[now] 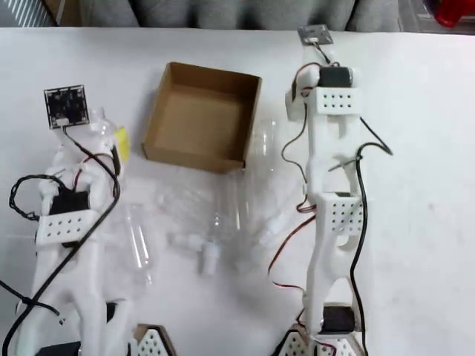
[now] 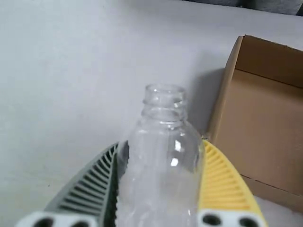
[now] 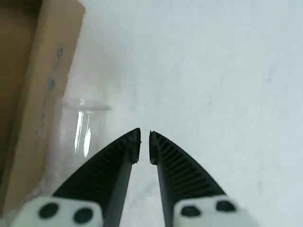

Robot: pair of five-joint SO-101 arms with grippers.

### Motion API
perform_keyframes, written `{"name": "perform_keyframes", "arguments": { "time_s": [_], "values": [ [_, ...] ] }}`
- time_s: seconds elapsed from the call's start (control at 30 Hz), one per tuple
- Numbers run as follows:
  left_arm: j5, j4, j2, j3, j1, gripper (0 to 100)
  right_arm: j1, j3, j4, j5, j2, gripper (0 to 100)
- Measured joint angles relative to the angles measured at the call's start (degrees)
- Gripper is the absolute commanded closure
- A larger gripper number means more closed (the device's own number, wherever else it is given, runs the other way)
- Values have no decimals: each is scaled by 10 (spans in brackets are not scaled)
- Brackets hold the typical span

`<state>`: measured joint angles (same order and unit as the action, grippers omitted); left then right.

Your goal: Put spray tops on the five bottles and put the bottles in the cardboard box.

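Left gripper (image 2: 161, 146): it is grasping a clear bottle, with a grey finger on one side and a yellow finger on the other.
Held bottle (image 2: 163, 109): its neck sticks out past the fingertips, and the mouth is open with no spray top on it. It sits near the cardboard box (image 1: 194, 157), off the box's left side in the high view.
Right gripper (image 3: 145, 142): the two black fingers are clenched almost tight. Just a thin crack shows at the tips, and nothing is between them. It hangs over the white table (image 1: 430, 222), off the box's right side.
Bottle by the box (image 3: 78, 132): it is clear and sits just beside the box's right wall, near the right gripper. I cannot tell if it touches the wall.
Cardboard box: it is brown and sits between the two arms with its open top facing up.
Lying bottle (image 1: 139, 245): it is clear and lies on its side on the table, on the side of the box toward the arm bases.
Spray tops (image 1: 208, 256): these small clear pieces lie loose on the table on that same side of the box, mixed in with more clear bottles.
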<state>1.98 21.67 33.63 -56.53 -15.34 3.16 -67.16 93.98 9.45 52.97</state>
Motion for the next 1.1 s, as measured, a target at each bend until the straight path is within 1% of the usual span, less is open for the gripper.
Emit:
{"name": "perform_keyframes", "arguments": {
  "time_s": [0.07, 0.17, 0.27, 0.43, 0.7, 0.87, 1.1],
  "values": [
    [0, 0, 0, 0, 0, 977, 0, -3, 27, 31, -8, 984],
    [0, 0, 0, 0, 0, 977, -8, 27, 33, 72, -27, 984],
    [0, 0, 0, 0, 0, 977, -18, 95, 33, 87, -63, 984],
    [0, 0, 0, 0, 0, 977, -18, 247, 33, 124, -161, 984],
    [0, 0, 0, 0, 0, 977, -16, 513, 33, 237, -370, 984],
    [0, 0, 0, -10, 0, 977, -15, 647, 33, 273, -493, 984],
    [0, 0, 0, -11, 0, 977, 19, 847, 18, 326, -653, 984]
  ]
}}
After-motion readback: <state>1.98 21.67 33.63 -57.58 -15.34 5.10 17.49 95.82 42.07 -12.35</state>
